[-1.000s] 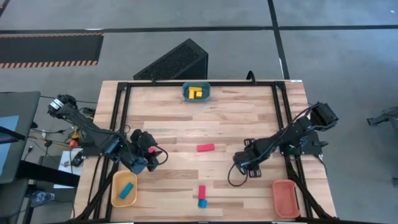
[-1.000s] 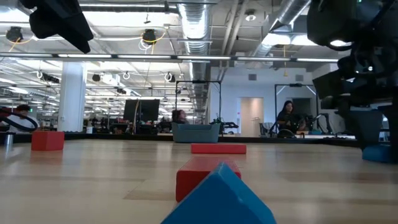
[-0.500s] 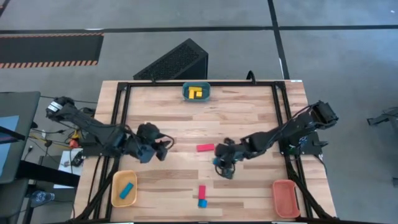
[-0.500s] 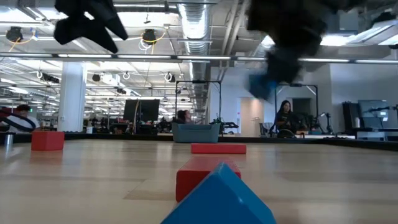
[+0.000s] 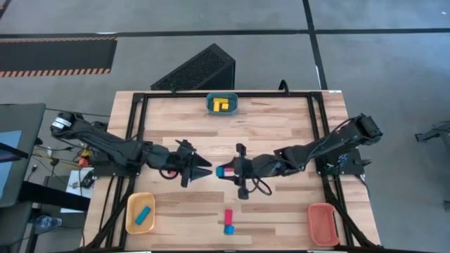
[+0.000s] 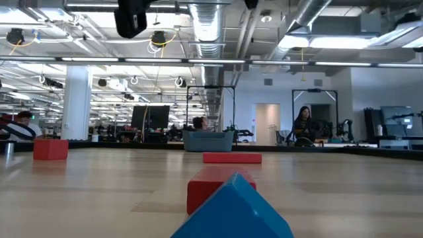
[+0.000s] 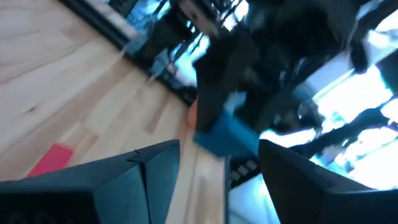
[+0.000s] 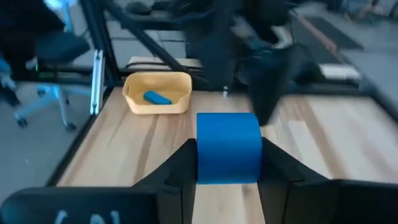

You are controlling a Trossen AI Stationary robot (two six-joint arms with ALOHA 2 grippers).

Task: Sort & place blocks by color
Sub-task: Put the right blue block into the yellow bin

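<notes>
Even, bright overhead light; soft shadows on the pale wooden table (image 5: 281, 133). Both wrist views are motion-blurred; window glare washes the left one.

Both arms swung in to table centre since 1 s ago. Right gripper (image 5: 223, 171), clamped on blue block (image 8: 227, 147), moved left. Left gripper (image 5: 204, 169) moved right, fingers spread, now facing it, just apart.

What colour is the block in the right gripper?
Blue block, seen best in the right wrist view.
</notes>
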